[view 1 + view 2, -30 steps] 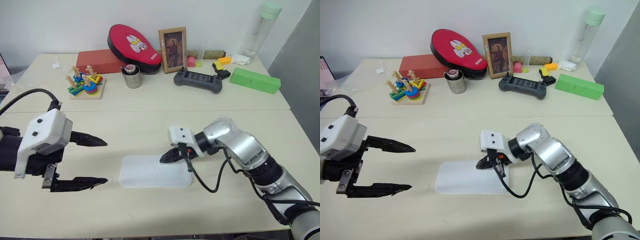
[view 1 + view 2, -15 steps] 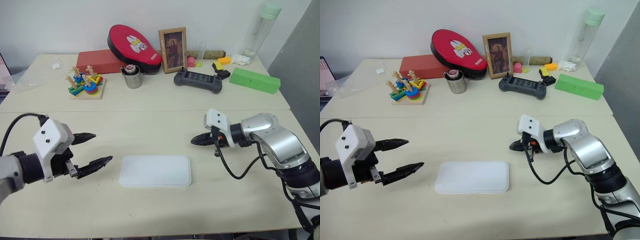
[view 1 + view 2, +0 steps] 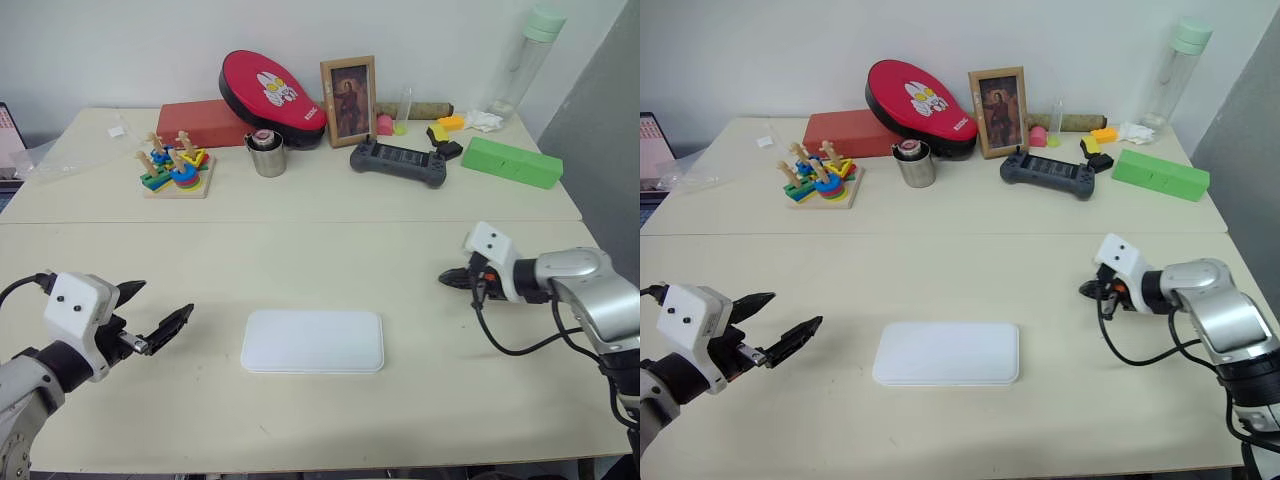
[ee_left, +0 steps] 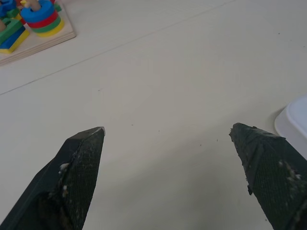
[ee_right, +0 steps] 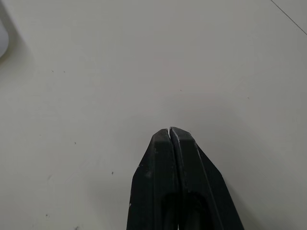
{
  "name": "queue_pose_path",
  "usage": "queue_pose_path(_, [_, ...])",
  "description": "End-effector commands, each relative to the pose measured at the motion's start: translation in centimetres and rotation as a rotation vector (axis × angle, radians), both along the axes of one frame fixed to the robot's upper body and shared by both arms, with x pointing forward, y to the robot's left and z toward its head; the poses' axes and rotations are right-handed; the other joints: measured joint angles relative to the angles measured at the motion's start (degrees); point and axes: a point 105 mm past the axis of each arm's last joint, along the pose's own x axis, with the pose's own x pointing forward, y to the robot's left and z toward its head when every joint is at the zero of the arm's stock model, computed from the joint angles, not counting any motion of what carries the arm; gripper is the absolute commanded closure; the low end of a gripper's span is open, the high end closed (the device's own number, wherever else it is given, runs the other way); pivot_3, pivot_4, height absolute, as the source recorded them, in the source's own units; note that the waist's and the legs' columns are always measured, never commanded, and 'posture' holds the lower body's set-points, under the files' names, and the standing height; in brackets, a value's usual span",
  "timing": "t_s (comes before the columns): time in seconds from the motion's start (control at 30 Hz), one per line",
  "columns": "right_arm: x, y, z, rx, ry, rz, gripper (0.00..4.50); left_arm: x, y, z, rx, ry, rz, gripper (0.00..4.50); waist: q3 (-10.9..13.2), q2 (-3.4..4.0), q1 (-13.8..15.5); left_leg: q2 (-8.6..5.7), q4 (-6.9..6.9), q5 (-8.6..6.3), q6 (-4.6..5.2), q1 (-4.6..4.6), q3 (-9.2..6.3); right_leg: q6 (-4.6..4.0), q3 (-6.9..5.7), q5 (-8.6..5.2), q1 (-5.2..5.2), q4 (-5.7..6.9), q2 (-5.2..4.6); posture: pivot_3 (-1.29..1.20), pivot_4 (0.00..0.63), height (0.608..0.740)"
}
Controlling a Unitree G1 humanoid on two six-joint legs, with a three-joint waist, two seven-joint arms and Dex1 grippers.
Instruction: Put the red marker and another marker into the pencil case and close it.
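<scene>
Closed pencil case (image 3: 312, 341) flat on the table (image 3: 300, 250) mid-front, left gripper (image 3: 160, 314) jaws wide apart to its left, right gripper (image 3: 446, 278) pressed together to its right, neither touching it.

Both arms have drawn apart: the right gripper (image 3: 447, 277) left the pencil case (image 3: 312, 341) (lid shut), the left gripper (image 3: 160, 309) sank leftward.
</scene>
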Motion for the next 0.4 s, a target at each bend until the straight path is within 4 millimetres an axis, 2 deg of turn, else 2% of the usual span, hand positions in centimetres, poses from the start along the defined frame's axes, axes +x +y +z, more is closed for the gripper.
queue_pose_path(0.03, [-0.3, -1.0, 1.3, -0.007, -0.050, -0.002, 4.49, 0.1, 0.5, -0.1, 0.007, -0.028, 0.036, 0.00, 0.0, 0.00, 0.0, 0.00, 0.01, 0.00, 0.00, 0.01, 0.00, 0.00, 0.00, 0.00, 0.03, 0.00, 0.00, 0.00, 0.150, 0.740])
queue_pose_path(0.4, [-0.1, -2.3, 1.6, -0.015, -0.072, -0.051, 4.49, 0.3, 0.4, -1.3, -0.014, -0.006, 0.029, 0.00, 0.0, 0.00, 0.0, 0.00, 0.01, 0.00, 0.00, 0.05, 0.00, 0.01, 0.00, 0.00, 0.08, -0.03, 0.00, 0.00, 0.150, 0.740])
